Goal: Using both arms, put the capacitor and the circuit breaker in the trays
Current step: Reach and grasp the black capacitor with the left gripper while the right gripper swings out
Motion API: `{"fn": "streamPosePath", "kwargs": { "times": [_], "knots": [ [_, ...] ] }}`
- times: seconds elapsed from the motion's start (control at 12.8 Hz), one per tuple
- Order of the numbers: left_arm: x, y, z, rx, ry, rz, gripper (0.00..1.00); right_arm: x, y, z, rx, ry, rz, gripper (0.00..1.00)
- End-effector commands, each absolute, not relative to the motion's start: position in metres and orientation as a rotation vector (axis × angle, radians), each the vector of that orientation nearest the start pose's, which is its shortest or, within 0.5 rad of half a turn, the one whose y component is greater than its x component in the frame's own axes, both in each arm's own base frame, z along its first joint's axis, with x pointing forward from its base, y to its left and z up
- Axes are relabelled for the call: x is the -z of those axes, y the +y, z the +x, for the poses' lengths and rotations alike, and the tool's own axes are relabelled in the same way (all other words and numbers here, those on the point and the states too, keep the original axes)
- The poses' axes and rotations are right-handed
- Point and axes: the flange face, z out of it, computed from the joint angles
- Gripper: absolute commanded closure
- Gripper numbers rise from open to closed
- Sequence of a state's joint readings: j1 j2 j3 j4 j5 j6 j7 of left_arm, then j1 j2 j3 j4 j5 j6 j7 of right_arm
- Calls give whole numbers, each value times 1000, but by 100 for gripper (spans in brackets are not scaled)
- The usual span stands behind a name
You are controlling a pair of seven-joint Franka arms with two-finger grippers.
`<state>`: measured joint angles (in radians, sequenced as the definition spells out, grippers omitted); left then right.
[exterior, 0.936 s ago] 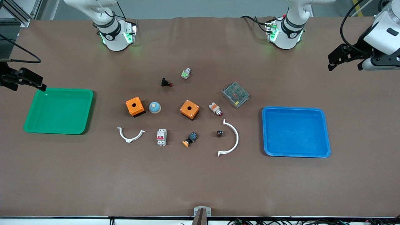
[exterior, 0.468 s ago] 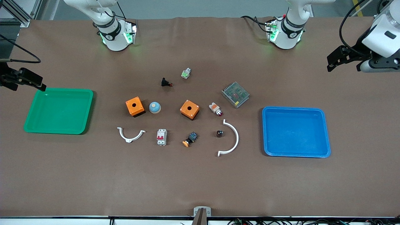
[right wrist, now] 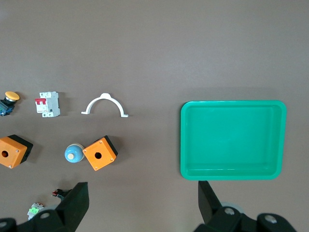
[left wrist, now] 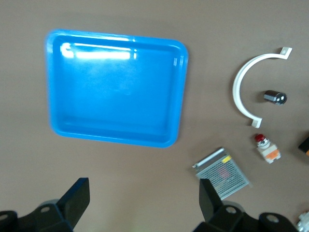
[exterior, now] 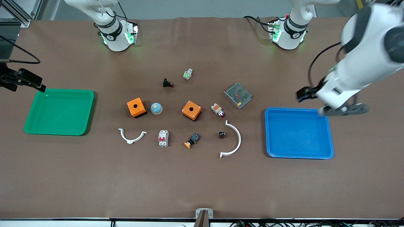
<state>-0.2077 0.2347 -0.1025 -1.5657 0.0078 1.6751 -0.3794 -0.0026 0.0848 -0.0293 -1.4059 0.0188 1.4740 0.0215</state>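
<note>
The left hand (exterior: 328, 104) hangs in the air over the farther edge of the blue tray (exterior: 328, 151), toward the left arm's end of the surface (exterior: 202, 183). Its fingers (left wrist: 77, 198) stand wide apart with nothing between them. In the left wrist view the blue tray (left wrist: 178, 96) lies under the hand, and past it, toward the middle of the surface, sit a white arc (left wrist: 237, 92), the capacitor (left wrist: 275, 96), a red-tipped white part (left wrist: 266, 149) and a mesh-topped box (left wrist: 223, 173).

The capacitor (exterior: 222, 135) rests on the surface well away from the left hand, tucked just inside the curve of the white arc (exterior: 236, 138).

The right hand (exterior: 23, 80) waits over the surface near the farther corner of the green tray (exterior: 88, 110), fingers (right wrist: 77, 198) spread and empty. The breaker (exterior: 163, 138) lies well away from it, between a smaller white arc (exterior: 132, 136) and an orange-capped switch (exterior: 191, 140). The right wrist view shows the breaker (right wrist: 47, 105) beside that arc (right wrist: 105, 104), with the green tray (right wrist: 183, 145) closer to the hand.
</note>
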Motion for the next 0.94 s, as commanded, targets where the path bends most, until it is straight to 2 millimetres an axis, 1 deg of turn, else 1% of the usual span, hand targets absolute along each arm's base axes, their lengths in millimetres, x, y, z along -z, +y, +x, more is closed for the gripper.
{"fn": "streamPosePath", "kwargs": {
  "times": [0.0,0.08,0.23,0.31,0.39,0.47,0.55,0.62,0.7,0.78,0.86],
  "knots": [
    [-432,-261,613,-166,-245,-3099,0,-632,-12,570,-60,69,-3131,0],
    [-412,-286,619,-124,-336,-3110,0,-614,-4,576,-84,45,-3129,0],
    [-372,-327,635,-43,-482,-3137,3,-573,23,580,-118,-10,-3129,0],
    [-353,-343,641,-14,-527,-3150,6,-554,30,582,-111,-25,-3121,0],
    [-332,-362,642,12,-550,-3166,13,-534,45,583,-102,-53,-3120,0],
    [-312,-379,640,36,-584,-3179,16,-519,59,583,-96,-73,-3119,0],
    [-293,-390,641,74,-621,-3199,21,-508,73,583,-99,-77,-3121,0],
    [-272,-402,637,91,-624,-3213,25,-498,91,583,-116,-85,-3121,0],
    [-257,-408,633,82,-623,-3210,29,-491,104,583,-134,-88,-3109,0],
    [-244,-411,630,65,-625,-3202,31,-482,121,583,-162,-83,-3064,0],
    [-232,-418,624,46,-606,-3196,33,-470,134,585,-182,-70,-3032,0]
  ]
}}
